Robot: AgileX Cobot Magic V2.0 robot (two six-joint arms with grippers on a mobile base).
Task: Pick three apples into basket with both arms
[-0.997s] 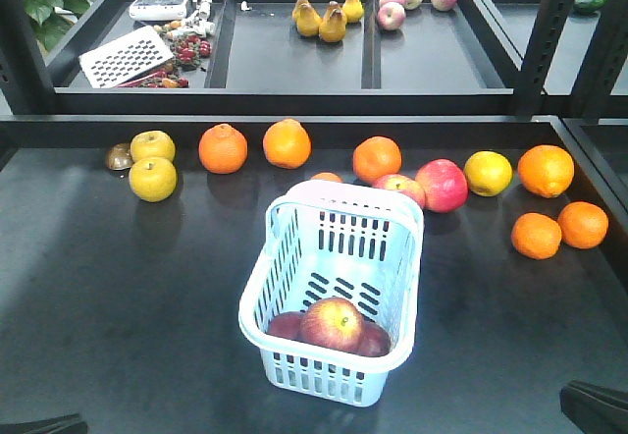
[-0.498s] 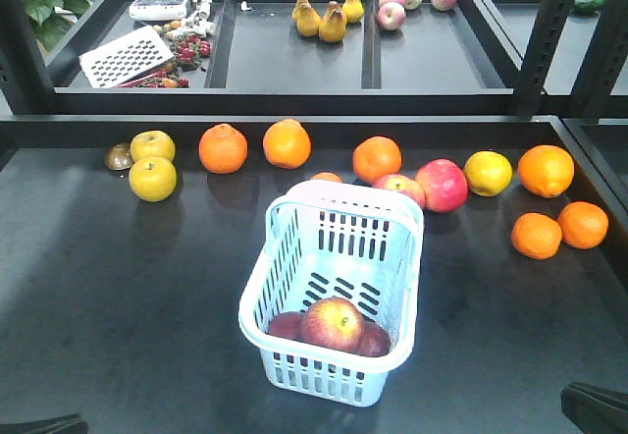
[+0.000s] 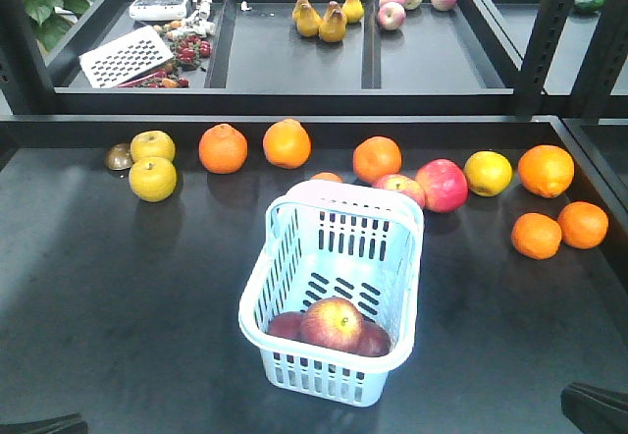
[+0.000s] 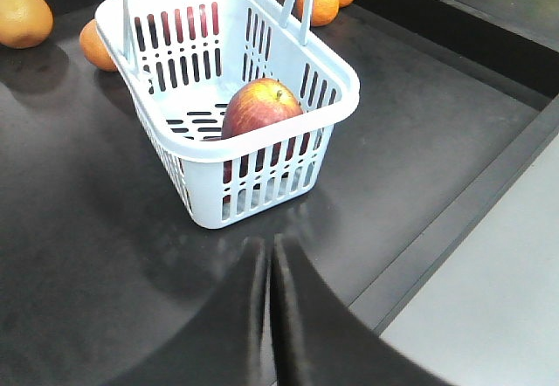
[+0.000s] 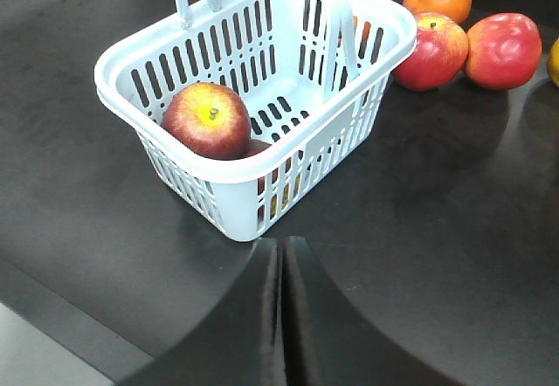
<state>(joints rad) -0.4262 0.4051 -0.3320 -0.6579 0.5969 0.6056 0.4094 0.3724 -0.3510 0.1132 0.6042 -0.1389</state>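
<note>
The pale blue basket point(image 3: 253, 306) stands in the middle of the dark table. Three dark red apples lie in its near end: one on top point(image 3: 332, 323), two half hidden under it at the left point(image 3: 286, 325) and right point(image 3: 374, 340). In the left wrist view my left gripper point(image 4: 267, 242) is shut on nothing, just short of the basket point(image 4: 262, 141) and its top apple point(image 4: 260, 106). The right gripper point(image 5: 282, 242) is likewise shut and empty, close to a corner of the basket point(image 5: 262, 172) with the top apple point(image 5: 206, 120) inside.
Two pinker red apples point(image 3: 442, 185) point(image 3: 399, 189) lie just behind the basket. Oranges point(image 3: 223, 148) point(image 3: 546, 170) and yellow-green fruits point(image 3: 153, 179) point(image 3: 488, 172) line the back of the table. A raised shelf behind holds pears point(image 3: 332, 24) and a grater point(image 3: 125, 56).
</note>
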